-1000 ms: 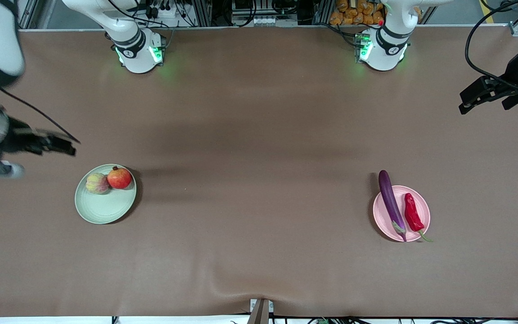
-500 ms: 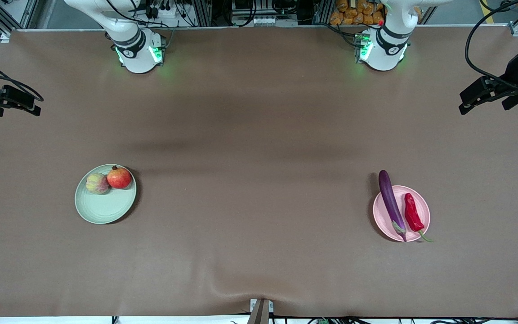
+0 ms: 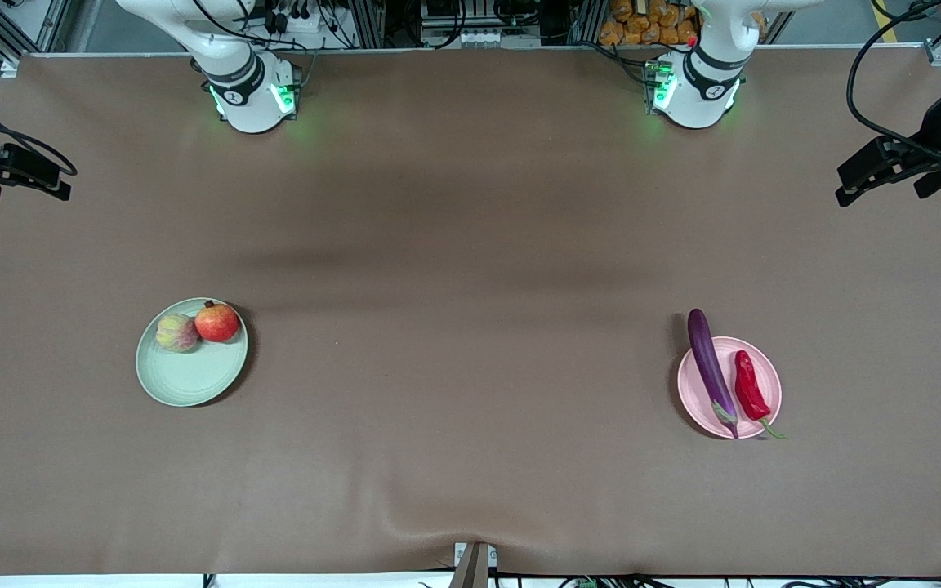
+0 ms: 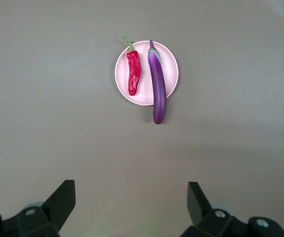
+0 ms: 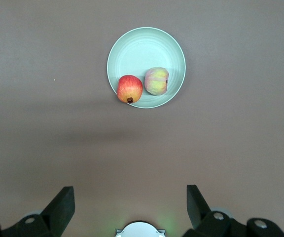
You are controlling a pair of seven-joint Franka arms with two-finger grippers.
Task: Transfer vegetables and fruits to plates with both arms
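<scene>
Count on the table [image 3: 470, 245]: two plates, two fruits, two vegetables, two arms.

The pale green plate [image 3: 191, 367] lies toward the right arm's end of the table and carries one peach [image 3: 176, 332] and one pomegranate [image 3: 216, 322], side by side and touching or nearly so, both on the part of the plate farther from the front camera. The pale pink plate [image 3: 756, 371] lies toward the left arm's end and carries one purple eggplant [image 3: 711, 369] and one red chili pepper [image 3: 750, 385]. The eggplant overhangs the plate rim at its blunt end; the chili's green stem pokes past the rim on the side nearer the front camera.

Change since the earlier frames: one second ago the right gripper [image 3: 25, 173] hung high off the outer side of the green plate; it has since pulled up and away to the edge of the table at its own end. The left gripper [image 3: 862, 175] has barely shifted. Fruits, vegetables and plates have not moved.

Pose: both arms are drawn back high over the outer ends of the table, well apart from the plates — each wrist view looks straight down on its own plate. Left gripper fingers [image 4: 63, 200] are spread wide and hold nothing; right gripper fingers [image 5: 62, 202] likewise.
</scene>
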